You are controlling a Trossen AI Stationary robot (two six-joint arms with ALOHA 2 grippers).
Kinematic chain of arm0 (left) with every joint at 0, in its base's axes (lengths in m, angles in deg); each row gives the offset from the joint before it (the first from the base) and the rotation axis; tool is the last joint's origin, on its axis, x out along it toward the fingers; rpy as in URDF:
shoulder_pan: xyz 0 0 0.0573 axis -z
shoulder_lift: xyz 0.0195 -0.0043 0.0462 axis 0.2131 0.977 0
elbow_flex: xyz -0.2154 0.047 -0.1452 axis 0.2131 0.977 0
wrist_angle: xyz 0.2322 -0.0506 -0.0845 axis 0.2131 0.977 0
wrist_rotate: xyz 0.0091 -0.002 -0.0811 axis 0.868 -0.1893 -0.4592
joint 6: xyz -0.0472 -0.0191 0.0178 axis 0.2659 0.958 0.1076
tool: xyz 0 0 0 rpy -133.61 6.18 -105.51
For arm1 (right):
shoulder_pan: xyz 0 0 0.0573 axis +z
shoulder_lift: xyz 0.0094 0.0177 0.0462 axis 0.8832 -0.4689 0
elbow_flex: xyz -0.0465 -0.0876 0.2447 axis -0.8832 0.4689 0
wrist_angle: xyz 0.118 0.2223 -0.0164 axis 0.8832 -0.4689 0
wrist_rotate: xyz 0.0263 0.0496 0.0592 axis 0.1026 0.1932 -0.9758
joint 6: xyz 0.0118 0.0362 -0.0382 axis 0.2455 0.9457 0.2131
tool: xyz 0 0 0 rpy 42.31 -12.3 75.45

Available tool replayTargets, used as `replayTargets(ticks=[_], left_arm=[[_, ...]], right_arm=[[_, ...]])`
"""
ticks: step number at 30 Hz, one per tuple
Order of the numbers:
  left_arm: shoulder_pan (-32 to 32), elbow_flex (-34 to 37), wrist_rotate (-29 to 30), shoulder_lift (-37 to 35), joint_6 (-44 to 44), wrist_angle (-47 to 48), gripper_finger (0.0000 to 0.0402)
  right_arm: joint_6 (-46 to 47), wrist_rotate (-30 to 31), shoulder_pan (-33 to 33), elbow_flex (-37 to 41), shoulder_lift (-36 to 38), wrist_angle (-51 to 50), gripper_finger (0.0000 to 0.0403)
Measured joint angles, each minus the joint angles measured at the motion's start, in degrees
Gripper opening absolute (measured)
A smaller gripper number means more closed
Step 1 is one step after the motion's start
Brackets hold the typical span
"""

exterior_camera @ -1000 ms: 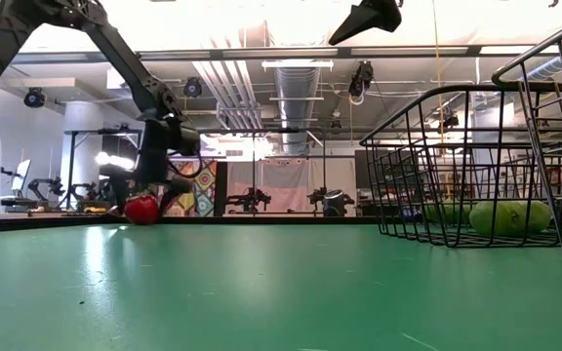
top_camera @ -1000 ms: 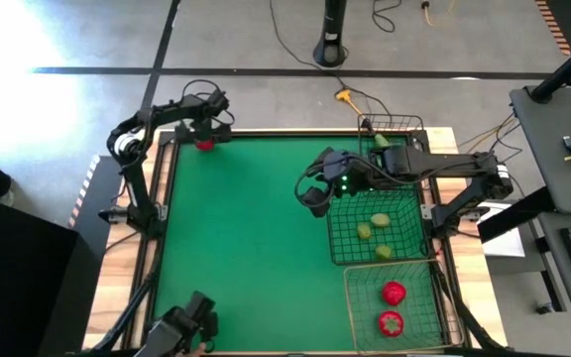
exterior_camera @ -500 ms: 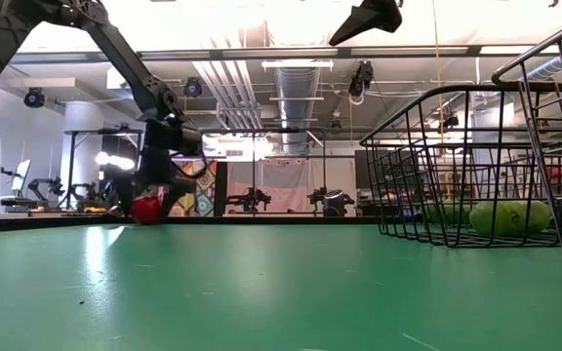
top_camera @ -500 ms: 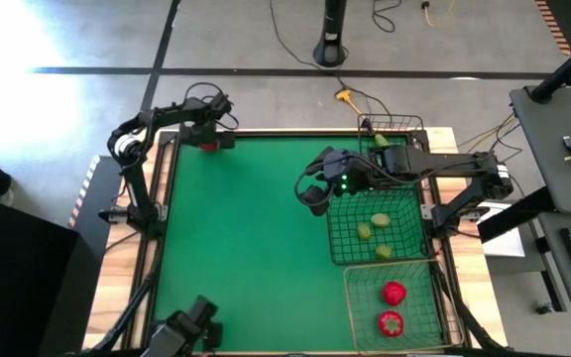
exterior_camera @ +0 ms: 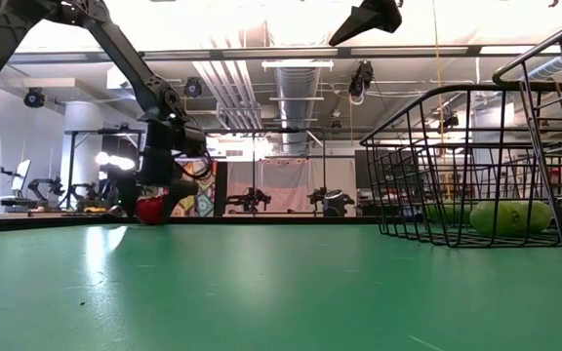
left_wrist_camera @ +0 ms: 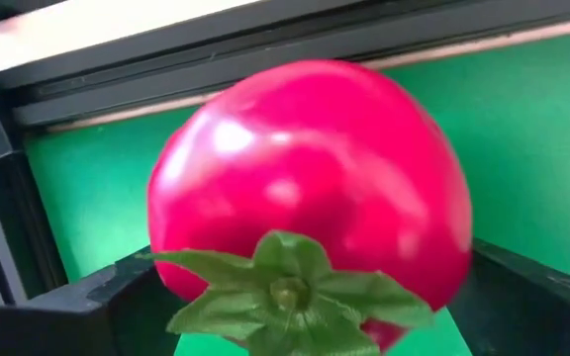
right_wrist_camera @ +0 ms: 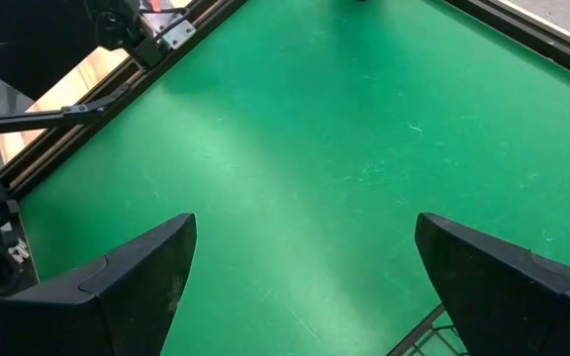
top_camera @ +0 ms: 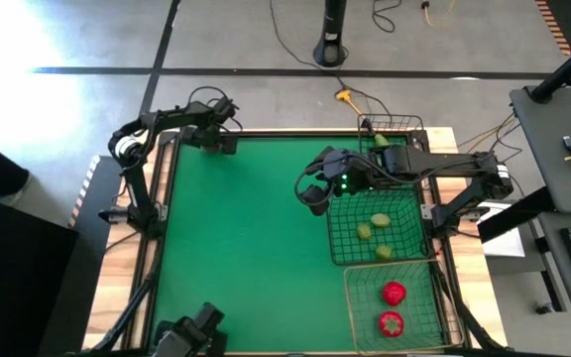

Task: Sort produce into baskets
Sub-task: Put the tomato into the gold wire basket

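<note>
At the table's (top_camera: 246,248) eleven o'clock corner, the left end effector (top_camera: 209,140) straddles a red fruit (left_wrist_camera: 305,198), fingers spread beside it. Toward two o'clock, the right end effector (top_camera: 312,196) hovers spread, empty, beside the dark square basket (top_camera: 337,233).

A round red fruit (left_wrist_camera: 310,193) with a green leafy top filled most of the view, sitting between the left gripper's two dark fingers (left_wrist_camera: 537,302) over the green table (left_wrist_camera: 532,138), near its dark edge rail (left_wrist_camera: 265,54).
</note>
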Motion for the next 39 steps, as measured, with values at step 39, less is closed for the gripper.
replayTargets(ticks=[39], left_arm=[[-0.4, 0.2, 0.5, -1.5, -17.4, 1.5, 0.0274]], right_arm=[[-0.2, -0.1, 0.2, 0.0, 0.0, -0.2, 0.0373]])
